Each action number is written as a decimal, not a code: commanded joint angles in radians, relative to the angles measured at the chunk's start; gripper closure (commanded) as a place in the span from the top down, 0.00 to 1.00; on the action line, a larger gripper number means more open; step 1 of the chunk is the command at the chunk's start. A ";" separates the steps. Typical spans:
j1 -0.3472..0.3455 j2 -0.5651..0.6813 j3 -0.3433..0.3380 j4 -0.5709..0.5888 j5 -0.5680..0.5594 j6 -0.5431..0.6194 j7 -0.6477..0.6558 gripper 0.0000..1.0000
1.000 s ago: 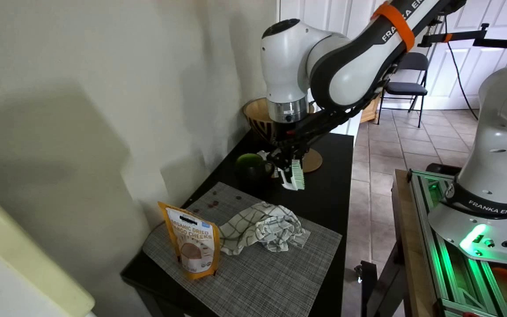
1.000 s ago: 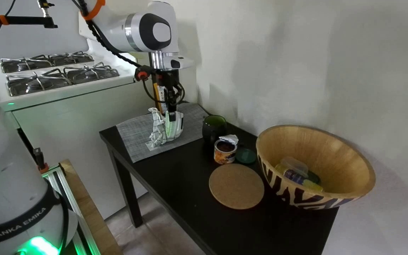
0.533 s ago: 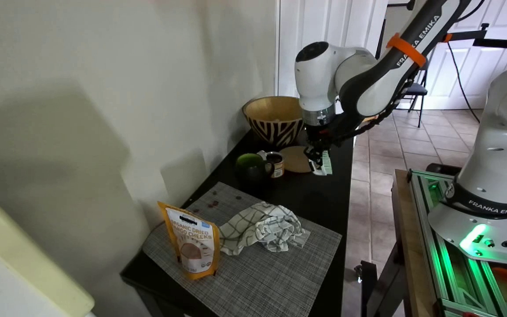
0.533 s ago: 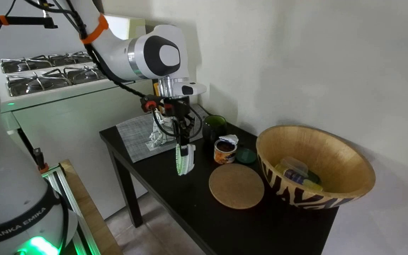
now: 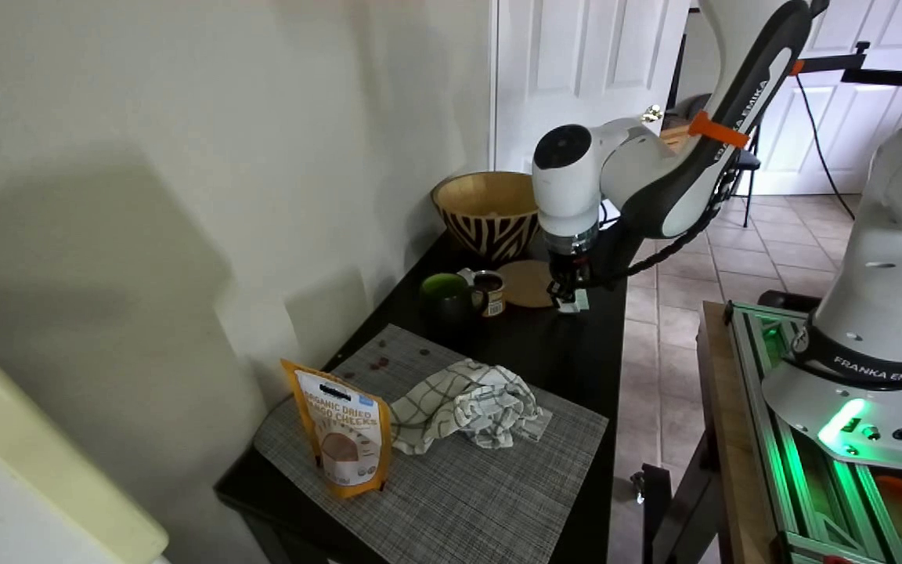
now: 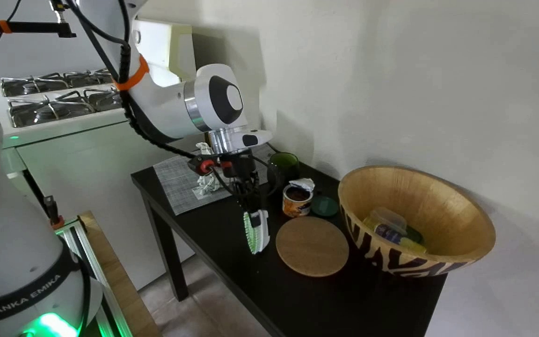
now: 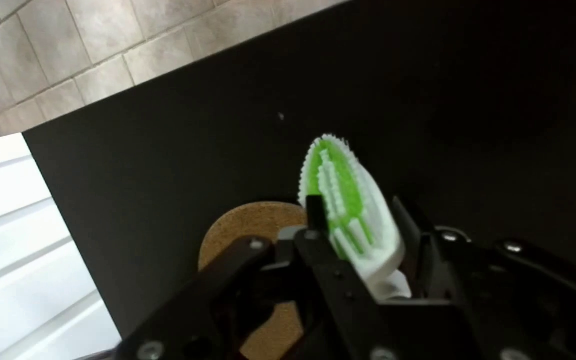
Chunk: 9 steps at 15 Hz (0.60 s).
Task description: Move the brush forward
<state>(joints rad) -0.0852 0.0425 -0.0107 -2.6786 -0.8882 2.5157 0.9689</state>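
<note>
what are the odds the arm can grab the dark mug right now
Probably not yet: the fingers are closed on the brush, so they'd likely have to let go first, though the dark mug looks open from above.

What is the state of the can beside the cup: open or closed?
Open: in an exterior view, the can shows its dark inside at the top. How full, I cannot tell.

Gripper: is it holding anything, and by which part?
The gripper holds the brush, pinched by the sides near its upper end, with the lower end sticking out below.
</note>
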 commanded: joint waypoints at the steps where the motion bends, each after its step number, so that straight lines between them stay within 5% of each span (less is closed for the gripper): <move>1: 0.066 0.106 0.009 0.060 -0.057 0.044 0.165 0.62; 3: 0.096 0.116 0.020 0.069 -0.005 0.087 0.211 0.67; 6: 0.099 0.095 0.066 0.019 0.173 0.201 0.181 0.89; 9: 0.097 -0.039 0.127 -0.140 0.356 0.310 0.171 1.00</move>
<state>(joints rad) 0.0138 0.1359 0.0733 -2.6643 -0.6645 2.7237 1.1172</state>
